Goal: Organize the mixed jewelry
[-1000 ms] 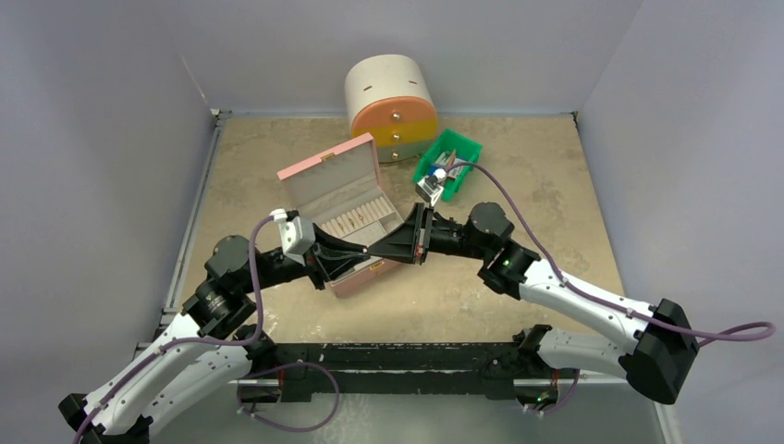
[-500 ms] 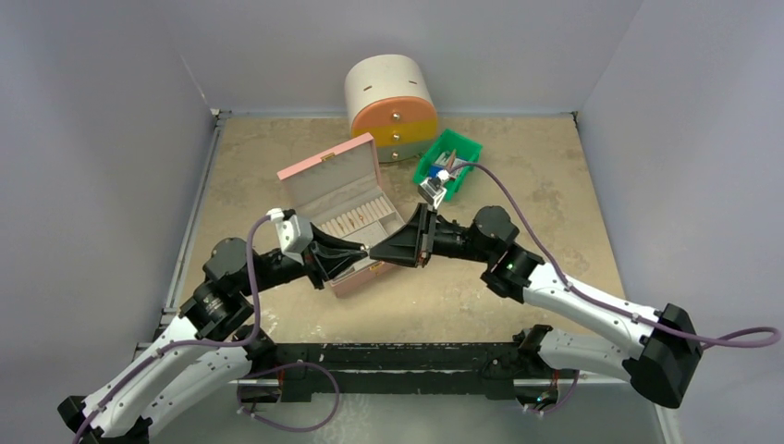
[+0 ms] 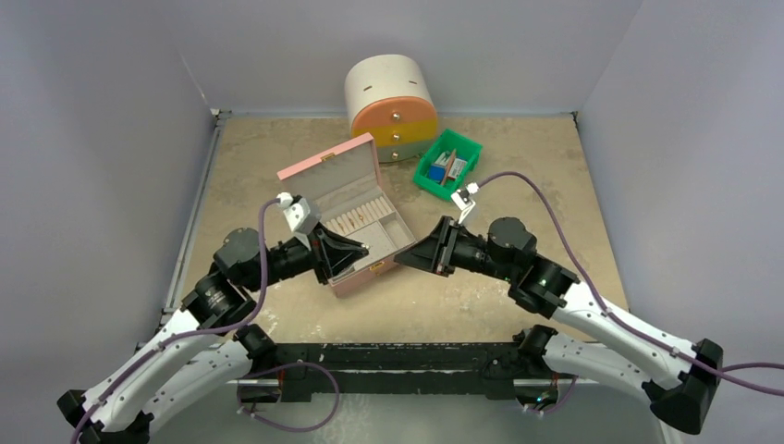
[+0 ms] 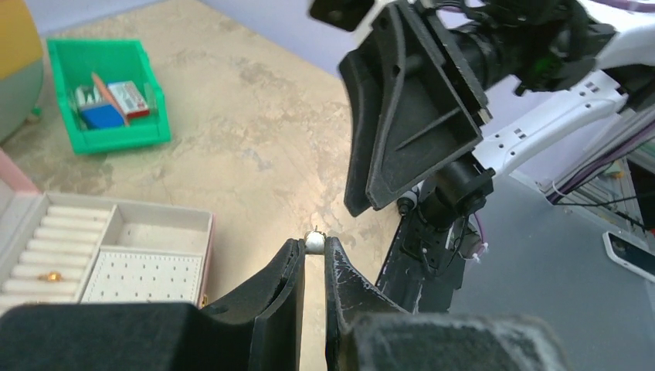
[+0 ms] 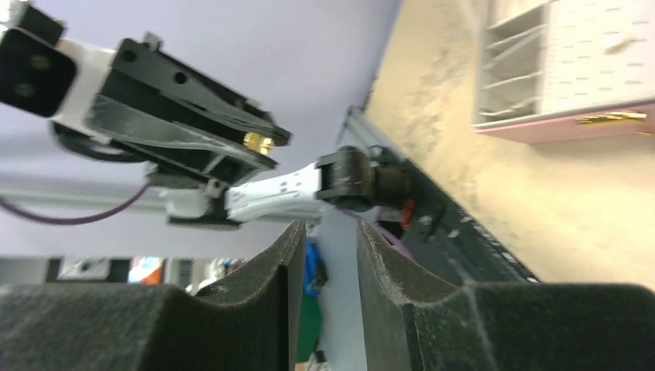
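Two arms reach over a mottled beige tabletop [image 3: 555, 185], the left arm [image 3: 176, 338] and the right arm [image 3: 601, 314] pointing at each other near its middle. At the back stands a round drawer cabinet [image 3: 388, 97] with orange, yellow and green fronts. In front of it a pink jewellery box [image 3: 325, 159] lies open, lid raised, its pale lining split into ring rolls, a plain tray and a perforated panel. Right of the box sits a green bin [image 3: 474, 153] holding coloured items.

The left jaws hang over the box's near edge, closed on a tiny white and gold-coloured stud [image 4: 314, 241] pinched at their very tips and clear of the tabletop. The right jaws are just beside the box's right corner, facing the left ones; they stand parted with nothing between them. A few small gold pieces lie in the ring rolls.
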Robot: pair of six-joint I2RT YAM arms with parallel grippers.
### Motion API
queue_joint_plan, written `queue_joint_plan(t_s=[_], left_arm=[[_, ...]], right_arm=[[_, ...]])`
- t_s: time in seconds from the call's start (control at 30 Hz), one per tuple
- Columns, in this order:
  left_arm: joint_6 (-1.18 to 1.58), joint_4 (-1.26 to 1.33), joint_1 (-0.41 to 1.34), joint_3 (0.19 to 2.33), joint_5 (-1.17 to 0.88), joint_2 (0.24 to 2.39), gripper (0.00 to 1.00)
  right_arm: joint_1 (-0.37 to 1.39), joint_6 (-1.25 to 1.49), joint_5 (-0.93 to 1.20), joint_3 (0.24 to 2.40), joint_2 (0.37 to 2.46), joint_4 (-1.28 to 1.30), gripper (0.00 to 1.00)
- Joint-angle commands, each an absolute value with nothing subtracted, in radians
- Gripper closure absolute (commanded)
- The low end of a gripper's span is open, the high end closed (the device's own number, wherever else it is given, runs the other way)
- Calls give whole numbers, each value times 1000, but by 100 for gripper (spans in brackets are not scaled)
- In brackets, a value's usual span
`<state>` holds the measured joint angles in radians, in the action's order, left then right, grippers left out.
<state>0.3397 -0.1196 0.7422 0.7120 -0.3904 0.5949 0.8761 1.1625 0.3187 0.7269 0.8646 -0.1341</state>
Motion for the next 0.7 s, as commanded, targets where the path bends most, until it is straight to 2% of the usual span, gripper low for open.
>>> queue_joint_plan(t_s=[0.0,0.27,0.67], left_arm=[[433,-205,743,802,-280,645,100],[450,-410,743,942,-218,948,100],[413,-526,743,1082,-89,1251,100]], right_arm=[[877,999,82,790,782,145,66],[876,907,-135,807,701,369,66],[877,900,-163,744,676,443,66]])
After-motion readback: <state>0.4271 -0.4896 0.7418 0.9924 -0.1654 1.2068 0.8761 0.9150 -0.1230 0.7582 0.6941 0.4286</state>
